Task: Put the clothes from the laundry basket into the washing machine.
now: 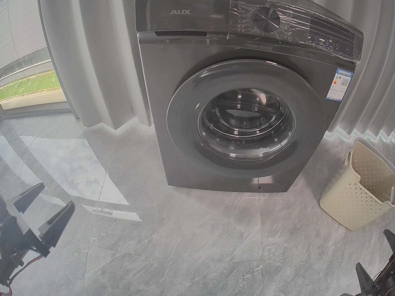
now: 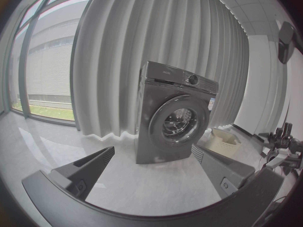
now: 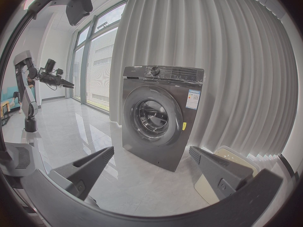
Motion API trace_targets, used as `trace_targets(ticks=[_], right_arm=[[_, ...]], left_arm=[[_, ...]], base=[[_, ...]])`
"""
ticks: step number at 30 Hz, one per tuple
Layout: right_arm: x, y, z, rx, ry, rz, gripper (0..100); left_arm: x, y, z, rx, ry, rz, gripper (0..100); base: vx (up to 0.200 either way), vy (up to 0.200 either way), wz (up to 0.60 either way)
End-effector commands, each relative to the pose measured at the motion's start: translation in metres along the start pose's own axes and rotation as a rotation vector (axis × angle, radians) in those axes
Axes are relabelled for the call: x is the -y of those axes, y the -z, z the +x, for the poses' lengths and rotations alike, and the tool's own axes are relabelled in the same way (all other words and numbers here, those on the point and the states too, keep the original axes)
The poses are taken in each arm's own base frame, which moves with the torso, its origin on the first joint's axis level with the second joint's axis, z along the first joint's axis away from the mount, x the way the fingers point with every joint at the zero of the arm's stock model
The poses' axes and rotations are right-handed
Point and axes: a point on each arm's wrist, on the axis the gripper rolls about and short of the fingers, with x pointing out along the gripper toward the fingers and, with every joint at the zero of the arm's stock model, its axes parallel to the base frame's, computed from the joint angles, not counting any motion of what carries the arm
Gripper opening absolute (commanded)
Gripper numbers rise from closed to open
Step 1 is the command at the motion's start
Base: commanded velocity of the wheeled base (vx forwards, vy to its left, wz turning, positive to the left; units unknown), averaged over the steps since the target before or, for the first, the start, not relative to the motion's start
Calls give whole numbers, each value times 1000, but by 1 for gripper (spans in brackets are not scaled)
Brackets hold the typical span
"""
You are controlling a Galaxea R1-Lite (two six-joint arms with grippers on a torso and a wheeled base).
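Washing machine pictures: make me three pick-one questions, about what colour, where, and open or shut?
1. What colour is the front-loading metal washing machine? A white; B red; C dark grey.
2. Where is the cream perforated plastic laundry basket? A on top of the machine; B on the floor right of the machine; C inside the drum.
3. The machine's round glass door is: A shut; B wide open; C missing.
Answers: C, its body is grey; B, it stands on the floor tiles; A, it sits flush with the front.
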Motion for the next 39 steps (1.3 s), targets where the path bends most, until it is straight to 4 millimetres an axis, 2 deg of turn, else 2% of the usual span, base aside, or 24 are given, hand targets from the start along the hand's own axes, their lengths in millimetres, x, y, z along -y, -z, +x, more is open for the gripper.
trace_targets(ticks=[1, 8, 10, 14, 20, 22, 24, 26, 29, 30, 31, 32, 33, 36, 39], right_arm=[[-1, 5, 0, -9, -5, -3, 100], [-1, 5, 0, -12, -4, -17, 100], [-1, 5, 0, -9, -3, -15, 100], [-1, 5, 0, -6, -4, 4, 100], [-1, 5, 0, -4, -10, 82, 100], [2, -15, -4, 64, -7, 93, 100], [7, -40, -5, 94, -37, 124, 100], [10, -47, 3, 53, -100, 164, 100], [17, -50, 29, -88, -278, 259, 100], [17, -50, 31, -93, -288, 263, 100], [18, -52, 47, -144, -428, 301, 100], [18, -53, 53, -158, -468, 308, 100], [18, -54, 57, -169, -492, 310, 100], [22, -66, 88, -208, -536, 309, 100], [25, -73, 110, -205, -540, 279, 100]], left_arm=[[-10, 30, -81, 121, -212, 101, 100], [-8, 62, -100, 121, -318, 110, 100], [-7, 65, -101, 123, -332, 111, 100], [-9, 86, -98, 65, -361, 98, 100], [-10, 94, -98, -7, -370, 65, 100], [-9, 95, -100, 16, -489, 76, 100], [-7, 95, -102, 40, -503, 113, 100], [-7, 95, -102, 37, -480, 112, 100], [-4, 97, -104, 74, -363, 91, 100], [-4, 97, -104, 72, -357, 91, 100], [-3, 97, -103, 67, -336, 99, 100], [-3, 97, -103, 67, -336, 101, 100], [-3, 97, -103, 68, -335, 93, 100], [-4, 97, -103, 72, -344, 81, 100], [-4, 97, -104, 70, -354, 88, 100]], base=[[0, 0, 0], [0, 0, 0], [0, 0, 0], [0, 0, 0], [0, 0, 0], [0, 0, 0], [0, 0, 0], [0, 0, 0], [0, 0, 0], [0, 0, 0], [0, 0, 0], [0, 0, 0], [0, 0, 0], [0, 0, 0], [0, -133, 0]])
